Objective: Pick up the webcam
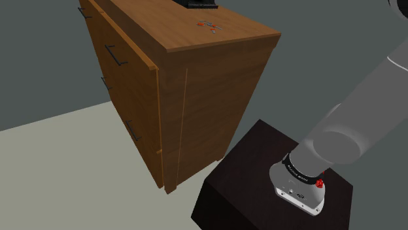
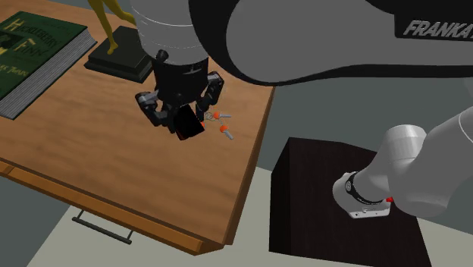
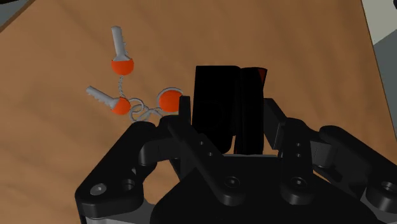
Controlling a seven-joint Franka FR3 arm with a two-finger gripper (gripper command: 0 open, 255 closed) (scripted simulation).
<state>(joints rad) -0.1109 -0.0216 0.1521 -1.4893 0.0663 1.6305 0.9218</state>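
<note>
We see the end effector [image 3: 229,109] holding the webcam [image 2: 188,124], a black boxy thing with a bit of red on one edge. The two black fingers [image 3: 185,109] press on it from both sides, so it sits tight between them.

The webcam is over the top of a brown wooden dresser [image 2: 114,174], near the edge that faces the stand. We cannot tell if it touches the wood or hangs just above it.

Just beside the webcam lie small grey keys [image 3: 118,105] with round orange heads, joined by a thin wire ring. They rest on the wood, and nothing touches them.

Farther along the top we see a big green book [image 2: 34,53] lying flat. Next to it is a statue [image 2: 117,59] with gold legs and a flat black base.

The dresser has drawers with dark handles [image 1: 116,55]. The arm [image 2: 303,45] bends over from a dark box, its stand [image 1: 261,163]. The stand is close beside the dresser, on a pale floor [image 1: 59,150].
</note>
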